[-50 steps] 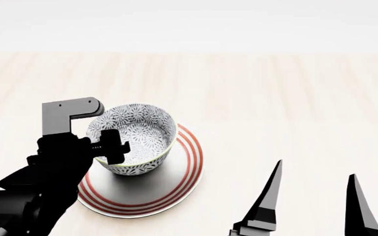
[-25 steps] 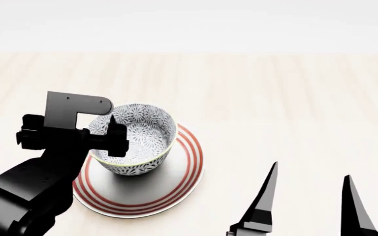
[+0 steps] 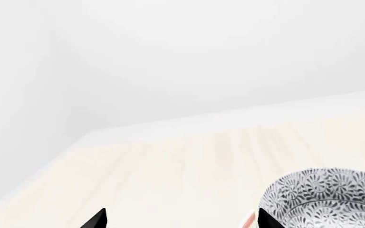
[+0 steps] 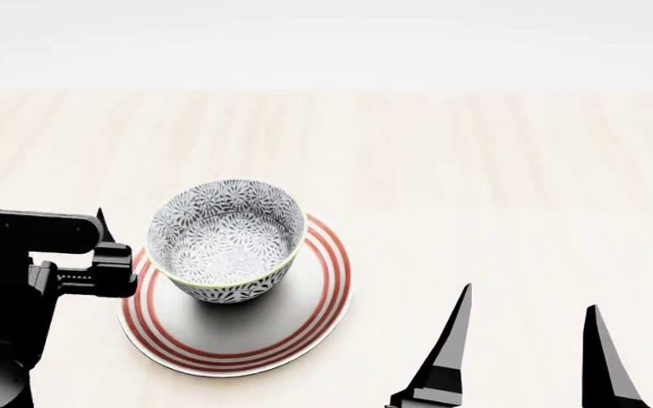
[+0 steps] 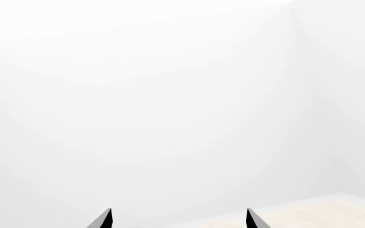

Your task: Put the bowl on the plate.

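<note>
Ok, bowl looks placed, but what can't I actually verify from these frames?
- Foot of the grey-and-white floral ceramic bowl on the red-ringed white plate: head view, hidden by the bowl's own wall.
- Left claw: only two fingertips show, left wrist view, cut by the frame edge.
- Right wrist view: shows mostly blank wall, no bowl or plate.
- Right claw: base cut by the head view's bottom edge.

One deep round ceramic bowl (image 4: 225, 240) with a grey-and-white floral pattern and a thin yellowish rim shows left of centre in the head view. One shallow round white plate (image 4: 320, 285) with three concentric red rings lies under it. One pale wooden desk (image 4: 474, 170) fills the frame. There are two black pincers: the left pincer (image 4: 88, 251) at the left edge, and the right pincer (image 4: 525, 348) at the lower right with two pointed fingers (image 4: 454, 344) well apart.
</note>
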{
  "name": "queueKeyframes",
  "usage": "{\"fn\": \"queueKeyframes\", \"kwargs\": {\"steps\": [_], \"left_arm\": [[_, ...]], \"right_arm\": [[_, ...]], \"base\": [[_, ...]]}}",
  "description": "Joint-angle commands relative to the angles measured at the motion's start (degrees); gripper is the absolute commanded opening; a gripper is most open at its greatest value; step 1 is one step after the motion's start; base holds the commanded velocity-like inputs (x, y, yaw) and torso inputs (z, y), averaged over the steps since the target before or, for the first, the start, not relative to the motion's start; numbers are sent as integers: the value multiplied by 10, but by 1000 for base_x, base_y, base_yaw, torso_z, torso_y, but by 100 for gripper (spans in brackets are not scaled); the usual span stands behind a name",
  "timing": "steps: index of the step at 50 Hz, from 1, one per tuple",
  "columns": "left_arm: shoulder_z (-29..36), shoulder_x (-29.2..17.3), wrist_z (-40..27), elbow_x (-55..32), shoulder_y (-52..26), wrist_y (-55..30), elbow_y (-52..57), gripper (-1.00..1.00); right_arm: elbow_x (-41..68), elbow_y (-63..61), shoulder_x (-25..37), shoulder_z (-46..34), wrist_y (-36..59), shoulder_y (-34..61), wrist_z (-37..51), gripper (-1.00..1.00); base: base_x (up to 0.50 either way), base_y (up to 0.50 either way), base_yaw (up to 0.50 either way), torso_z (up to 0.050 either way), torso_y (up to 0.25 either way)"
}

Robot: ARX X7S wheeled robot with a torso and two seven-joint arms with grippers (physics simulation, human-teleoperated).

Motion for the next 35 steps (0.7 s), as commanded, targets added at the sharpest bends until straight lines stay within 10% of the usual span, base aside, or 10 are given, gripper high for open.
{"fn": "queueKeyframes", "kwargs": {"steps": [1, 21, 35], "left_arm": [[-22, -92, -78, 36, 81, 21, 136, 100], [-17, -158, -227, 192, 231, 150, 171, 100], [-2, -154, -367, 503, 301, 254, 201, 100]], "right_arm": [[-14, -2, -10, 7, 0, -2, -12, 100], [-22, 8, -9, 3, -8, -1, -7, 100], [-41, 61, -16, -1, -50, 2, -11, 100]], "base": [[0, 0, 0, 0, 0], [0, 0, 0, 0, 0], [0, 0, 0, 0, 0]]}}
